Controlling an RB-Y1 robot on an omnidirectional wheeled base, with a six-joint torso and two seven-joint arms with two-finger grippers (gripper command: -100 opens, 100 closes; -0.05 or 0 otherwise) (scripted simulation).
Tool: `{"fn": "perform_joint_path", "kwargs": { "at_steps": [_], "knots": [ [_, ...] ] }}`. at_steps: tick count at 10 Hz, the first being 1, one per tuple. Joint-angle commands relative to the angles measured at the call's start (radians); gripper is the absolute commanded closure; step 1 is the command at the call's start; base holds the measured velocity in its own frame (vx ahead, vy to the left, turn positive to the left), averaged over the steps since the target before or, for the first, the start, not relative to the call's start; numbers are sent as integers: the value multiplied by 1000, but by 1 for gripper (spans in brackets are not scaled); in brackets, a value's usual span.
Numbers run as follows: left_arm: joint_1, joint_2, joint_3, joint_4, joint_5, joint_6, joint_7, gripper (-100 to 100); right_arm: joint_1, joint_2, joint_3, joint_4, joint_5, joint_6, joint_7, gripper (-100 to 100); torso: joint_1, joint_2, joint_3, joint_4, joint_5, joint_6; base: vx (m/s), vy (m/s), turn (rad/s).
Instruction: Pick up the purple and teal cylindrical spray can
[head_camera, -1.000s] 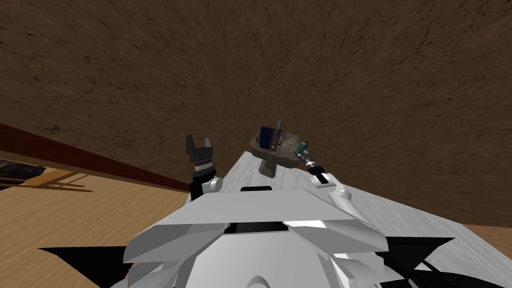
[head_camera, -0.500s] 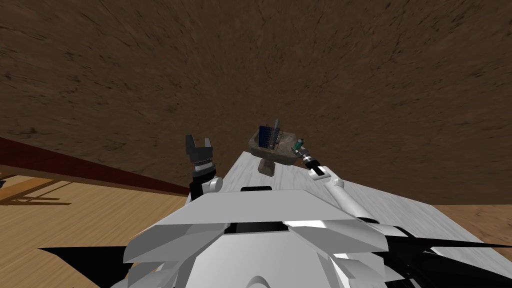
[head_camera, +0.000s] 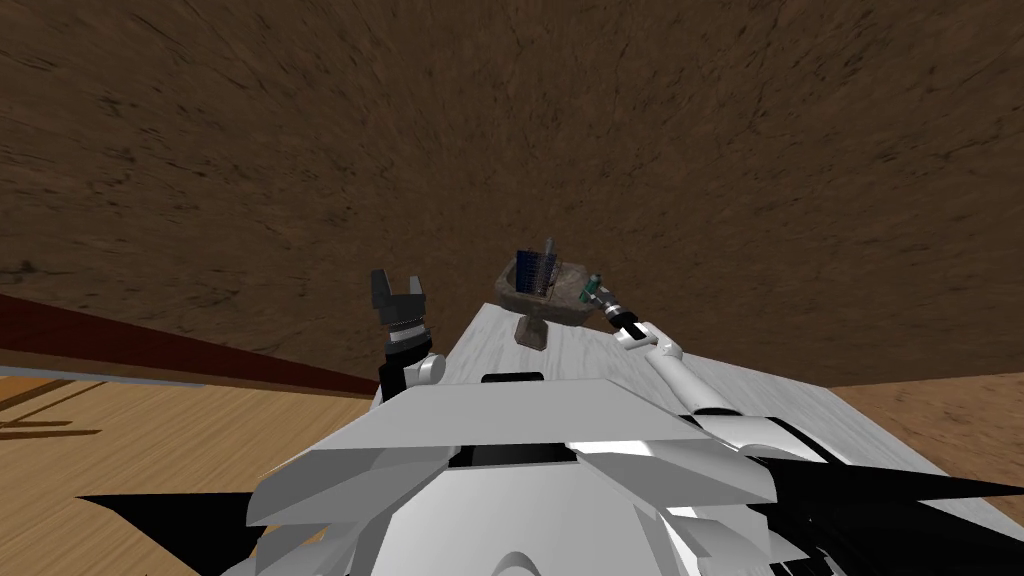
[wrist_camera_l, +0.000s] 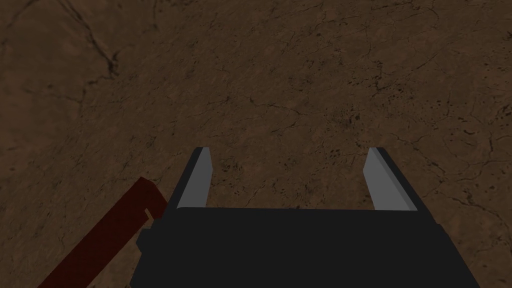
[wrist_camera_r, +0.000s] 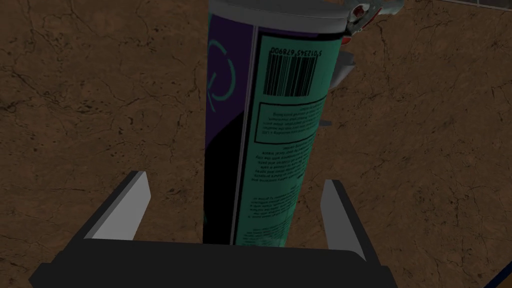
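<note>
The spray can (wrist_camera_r: 270, 125), purple on one side and teal with a barcode on the other, has a grey cap and rises from between the fingers of my right gripper (wrist_camera_r: 235, 179). Both fingers stand apart from its sides with a gap showing, so the gripper is open around it. In the head view the can (head_camera: 592, 289) sits at the tip of my outstretched right gripper (head_camera: 604, 301), over the far end of the white table (head_camera: 600, 365). My left gripper (head_camera: 398, 283) is raised at the table's left side, open and empty (wrist_camera_l: 288, 150).
A brown stone-like bowl on a foot (head_camera: 545, 300) stands on the table just left of the can, with a dark blue item (head_camera: 533, 270) in it. A brown wall rises right behind. A dark red skirting strip (head_camera: 200, 350) and wooden floor (head_camera: 150, 440) lie to the left.
My view has swung, with the floor and skirting sliding left. My right arm has stretched out straighter toward the far end of the table, the can staying at its tip. The left arm has not moved.
</note>
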Motion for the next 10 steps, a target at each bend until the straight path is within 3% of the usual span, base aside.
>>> {"fn": "perform_joint_path", "kwargs": {
  "at_steps": [1, 2, 4, 5, 9, 10],
  "knots": [
    [0, 0, 0, 0, 0, 0, 0, 0, -50, -49, 50, 50, -47, -2, 24, -100, 0, 0, 0, 0, 0, 0, -34, 35, -161],
    [0, 0, 0, 0, 0, 0, 0, 0, -87, -49, 52, 86, -47, -2, 24, -100, 1, 1, 0, 0, 0, 1, -40, 37, -118],
    [0, 0, 0, 0, 0, 0, 0, 0, -80, -48, 49, 72, -46, 3, 23, -100, -1, 0, 0, 0, 0, 1, -8, 6, -3],
    [0, 0, 0, 0, 0, 0, 0, 0, -81, -48, 49, 73, -46, 2, 24, 100, -1, 0, 0, 0, 0, 1, 0, 0, 0],
    [0, 0, 0, 0, 0, 0, 0, 0, -81, -48, 49, 73, -46, 2, 23, 100, -1, -1, 0, 0, 0, 0, 0, 0, 0],
    [0, 0, 0, 0, 0, 0, 0, 0, -81, -48, 49, 73, -46, 2, 23, 0, -1, -1, 0, 0, 0, 1, 0, 0, 0]
  ]
}}
